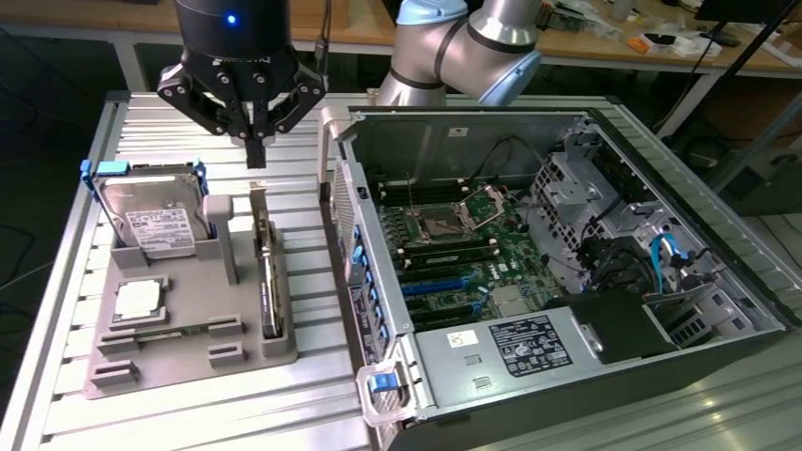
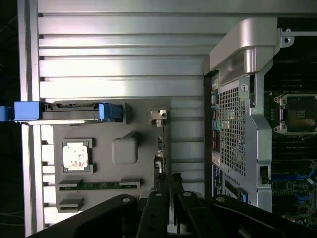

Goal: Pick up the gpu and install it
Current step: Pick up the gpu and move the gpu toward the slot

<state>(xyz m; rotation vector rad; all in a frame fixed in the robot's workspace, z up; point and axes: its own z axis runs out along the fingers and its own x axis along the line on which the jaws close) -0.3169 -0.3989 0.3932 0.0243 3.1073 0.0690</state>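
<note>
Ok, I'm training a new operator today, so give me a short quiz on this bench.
1. What colour is the hard drive's bracket?
2. True or false: the gpu is already seated in the case.
3. The pincer hangs above the: A) hard drive B) gpu C) case

Key: 1 blue; 2 false, it stands on edge in the grey holder; 3 B.

Labels on the hard drive point(image 1: 157, 225) and power supply point(image 1: 527, 335) are unreadable.
</note>
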